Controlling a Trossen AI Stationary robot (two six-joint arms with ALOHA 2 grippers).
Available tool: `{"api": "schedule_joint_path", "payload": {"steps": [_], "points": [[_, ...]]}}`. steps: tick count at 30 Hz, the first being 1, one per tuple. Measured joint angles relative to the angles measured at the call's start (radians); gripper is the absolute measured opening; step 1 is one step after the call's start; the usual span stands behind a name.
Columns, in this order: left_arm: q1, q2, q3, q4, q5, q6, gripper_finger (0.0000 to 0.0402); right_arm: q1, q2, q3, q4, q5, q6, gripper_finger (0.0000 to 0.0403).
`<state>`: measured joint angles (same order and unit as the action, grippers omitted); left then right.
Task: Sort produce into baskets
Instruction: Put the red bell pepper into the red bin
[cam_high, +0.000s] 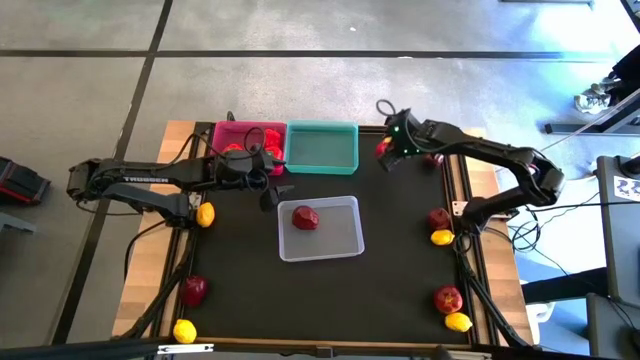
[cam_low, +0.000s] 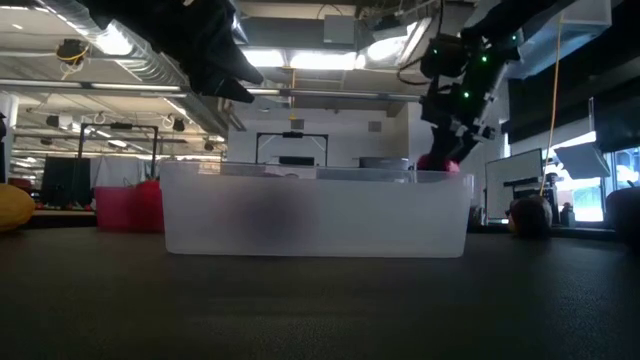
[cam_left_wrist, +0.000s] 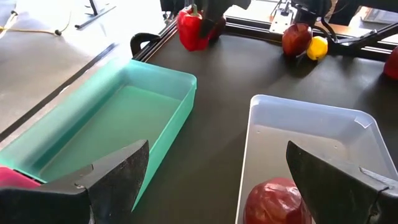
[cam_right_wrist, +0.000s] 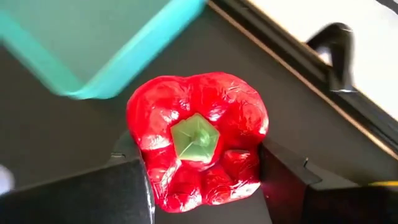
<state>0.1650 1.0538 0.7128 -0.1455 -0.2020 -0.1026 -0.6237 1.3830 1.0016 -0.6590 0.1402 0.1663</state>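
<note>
The produce is spread over the dark tabletop (cam_high: 400, 290) and partly in the baskets. A red bell pepper (cam_right_wrist: 198, 140) sits between the two fingers of the right gripper (cam_high: 385, 150), which are closed partway against its sides; in the right wrist view its green stem faces the camera, and the corner of the teal basket (cam_high: 321, 147) lies just beside it. In the high view this gripper is at the far side of the tabletop, just to the right of the teal basket, which shows nothing inside. The pink basket (cam_high: 228, 130) touches the teal one on its left and holds red peppers (cam_high: 266, 148). The translucent basket (cam_high: 340, 240) lies nearer the middle, with one dark red apple (cam_high: 306, 217) in it. The left gripper (cam_high: 268, 180) hovers between the pink basket and the translucent one, its fingers spread wide and holding nothing; the left wrist view looks out between them at the apple and the teal basket. On the left edge lie a lemon (cam_high: 205, 214), an apple (cam_high: 194, 290) and another lemon (cam_high: 185, 331). On the right edge an apple (cam_high: 438, 217) touches a lemon (cam_high: 441, 237), and nearer the front a second apple (cam_high: 448, 298) sits just beside a lemon (cam_high: 458, 322).
</note>
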Motion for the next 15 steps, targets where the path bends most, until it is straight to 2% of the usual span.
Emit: {"api": "schedule_joint_path", "payload": {"steps": [15], "points": [[-0.029, 0.001, 0.0, -0.001, 0.0, -0.001, 0.0377, 0.319, 0.0, 0.0, 0.058, -0.002, 0.117, 0.0156]]}}
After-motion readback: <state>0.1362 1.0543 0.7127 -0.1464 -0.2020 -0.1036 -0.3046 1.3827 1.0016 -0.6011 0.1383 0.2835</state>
